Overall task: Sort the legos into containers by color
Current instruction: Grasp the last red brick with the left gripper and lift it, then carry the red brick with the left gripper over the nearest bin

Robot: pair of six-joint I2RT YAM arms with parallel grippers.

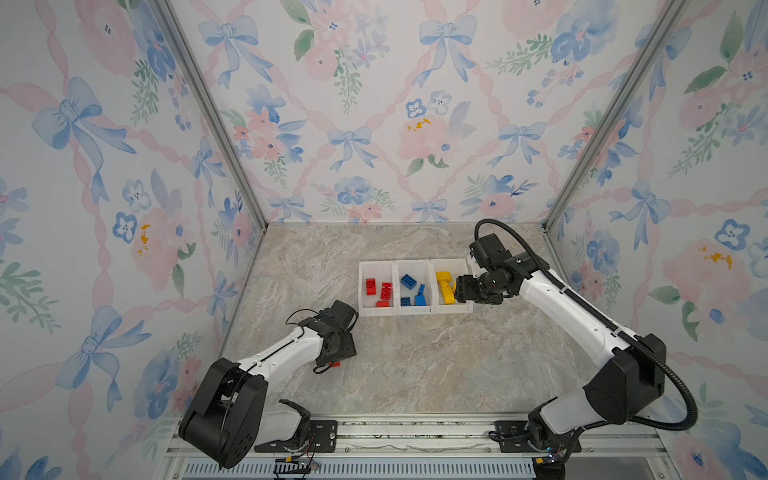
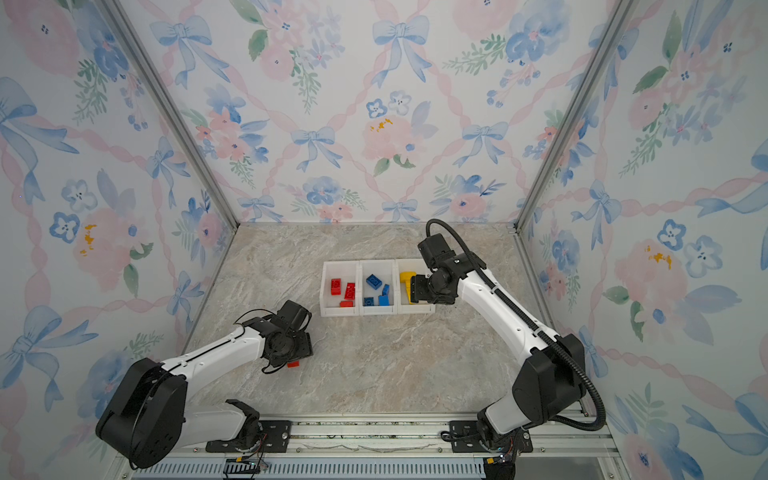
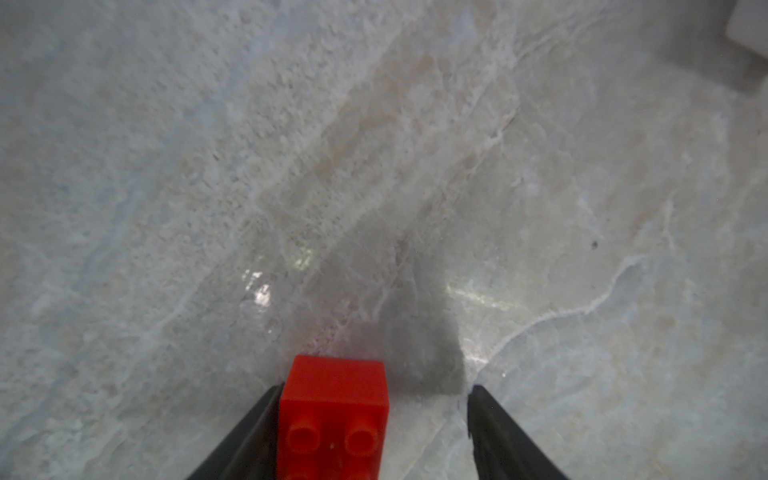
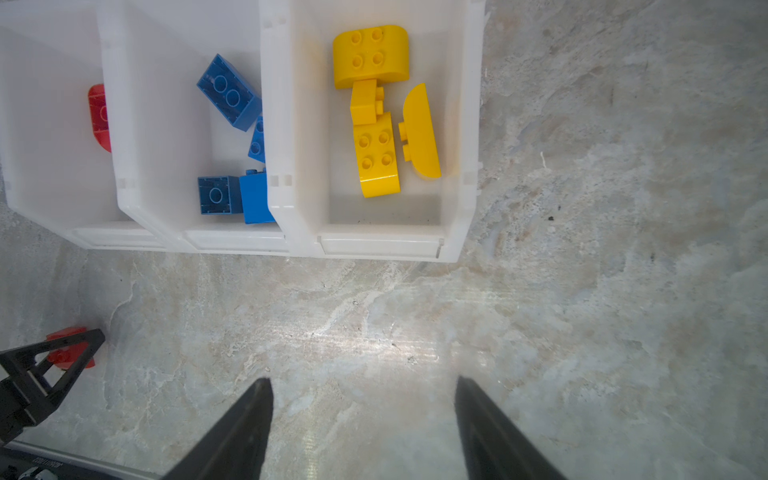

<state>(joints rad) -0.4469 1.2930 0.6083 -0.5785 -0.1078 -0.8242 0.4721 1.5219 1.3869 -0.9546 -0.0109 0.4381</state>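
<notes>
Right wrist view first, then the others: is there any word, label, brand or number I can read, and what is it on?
Dark strip at the edge of the right wrist view: a short pale print, too small and blurred to read.
Label slots on the fronts of the containers: blank.
Legos and everything else, in all views: no readable text.

Containers [image 1: 415,311]: translucent white. Contents: red legos [image 1: 386,291], blue legos [image 1: 408,281], yellow legos [image 1: 444,276], one colour per container. Loose brick [image 3: 334,415]: red. Surface [image 1: 415,365]: beige-grey marble veining. Walls [image 1: 374,104]: floral print with blue bows, pink ribbons. Fingers [image 4: 249,424]: black. Arms [image 1: 573,307]: white links, black joints.
</notes>
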